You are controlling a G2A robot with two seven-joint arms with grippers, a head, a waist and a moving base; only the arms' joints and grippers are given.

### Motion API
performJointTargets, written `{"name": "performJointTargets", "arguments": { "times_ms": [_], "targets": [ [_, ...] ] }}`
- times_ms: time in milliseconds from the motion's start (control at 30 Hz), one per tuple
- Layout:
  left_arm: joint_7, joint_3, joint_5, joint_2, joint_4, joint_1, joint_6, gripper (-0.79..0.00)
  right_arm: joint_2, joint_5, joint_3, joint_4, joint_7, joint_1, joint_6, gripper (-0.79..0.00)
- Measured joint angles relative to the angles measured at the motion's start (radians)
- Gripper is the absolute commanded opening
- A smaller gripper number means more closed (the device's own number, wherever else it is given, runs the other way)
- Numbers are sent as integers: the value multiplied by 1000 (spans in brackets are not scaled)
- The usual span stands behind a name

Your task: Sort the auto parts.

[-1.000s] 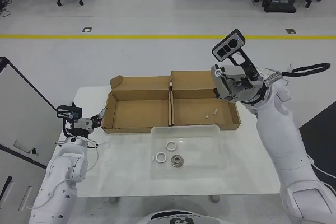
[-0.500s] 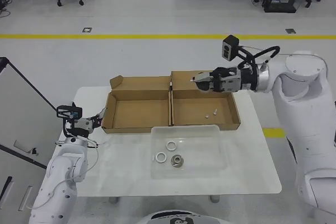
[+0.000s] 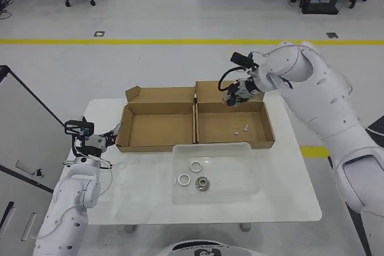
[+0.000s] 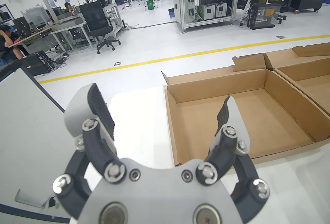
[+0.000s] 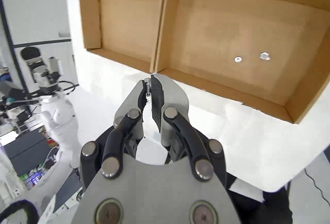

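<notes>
the right gripper (image 5: 149, 85) hangs above the right box (image 5: 206, 29), jaws pinched narrow on a small screw (image 5: 147, 81). two small parts (image 5: 238, 59) lie inside that box. the left gripper (image 4: 160, 96) sits well apart from that box, jaws wide.

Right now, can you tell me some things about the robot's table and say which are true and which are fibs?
1. Two white rings lie in the clear tray. True.
2. The two small metal parts lie in that tray too. False: they lie in the right cardboard box.
3. The right gripper pinches a small screw. True.
4. The left gripper is shut. False: its fingers are spread apart, holding nothing.
</notes>
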Motion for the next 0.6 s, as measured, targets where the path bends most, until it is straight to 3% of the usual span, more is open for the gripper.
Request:
{"name": "performJointTargets", "arguments": {
  "times_ms": [367, 600],
  "targets": [
    [0, 0, 0, 0, 0, 0, 0, 0, -112, -158, -212, 260, -121, 65, 31, -785],
    [0, 0, 0, 0, 0, 0, 0, 0, -182, -200, -281, 402, -183, 77, 18, -785]
  ]
}}
